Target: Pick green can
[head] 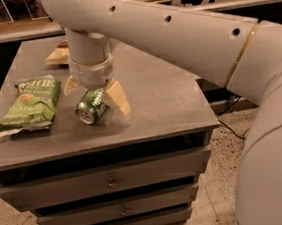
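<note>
The green can (91,105) lies on its side on the grey cabinet top (159,97), its silver end facing the front. My gripper (95,96) hangs straight down over it from the big white arm. Its two cream fingers (117,98) are spread apart and straddle the can, one on the left, one on the right. The fingers stand close beside the can but do not press on it. The upper part of the can is hidden behind the wrist.
A flat green chip bag (30,103) lies left of the can. A pale packet (58,56) lies at the back, behind the wrist. The cabinet's front edge is just below the can, with drawers (108,181) under it. The arm fills the right side.
</note>
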### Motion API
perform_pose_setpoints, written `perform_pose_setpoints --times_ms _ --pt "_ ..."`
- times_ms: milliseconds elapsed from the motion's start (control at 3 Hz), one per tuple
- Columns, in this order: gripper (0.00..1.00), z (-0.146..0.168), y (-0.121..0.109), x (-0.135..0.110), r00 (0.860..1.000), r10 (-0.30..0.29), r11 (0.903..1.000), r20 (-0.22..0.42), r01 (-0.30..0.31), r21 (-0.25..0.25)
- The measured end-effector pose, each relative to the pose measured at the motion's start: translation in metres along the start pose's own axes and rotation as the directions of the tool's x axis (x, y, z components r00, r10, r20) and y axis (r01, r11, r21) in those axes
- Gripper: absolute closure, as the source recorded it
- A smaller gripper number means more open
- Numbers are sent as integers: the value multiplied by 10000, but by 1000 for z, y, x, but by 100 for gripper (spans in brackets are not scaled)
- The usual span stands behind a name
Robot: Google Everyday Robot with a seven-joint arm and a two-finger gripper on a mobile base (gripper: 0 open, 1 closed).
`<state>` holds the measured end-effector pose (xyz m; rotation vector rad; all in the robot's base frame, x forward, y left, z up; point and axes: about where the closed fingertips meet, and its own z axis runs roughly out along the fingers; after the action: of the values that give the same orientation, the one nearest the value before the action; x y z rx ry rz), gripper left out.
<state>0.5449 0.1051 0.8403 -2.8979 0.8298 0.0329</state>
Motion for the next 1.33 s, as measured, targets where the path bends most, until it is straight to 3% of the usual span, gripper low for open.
perform_pose_setpoints --times_ms 333,1000,1333 --pt "0 -11 -1 17 9984 -385 9992 -418 390 110" --pt "0 10 -26 50 9888 -1447 9872 -371 1417 -736" --pt "0 13 -32 52 9886 -1457 9880 -393 1433 -576"
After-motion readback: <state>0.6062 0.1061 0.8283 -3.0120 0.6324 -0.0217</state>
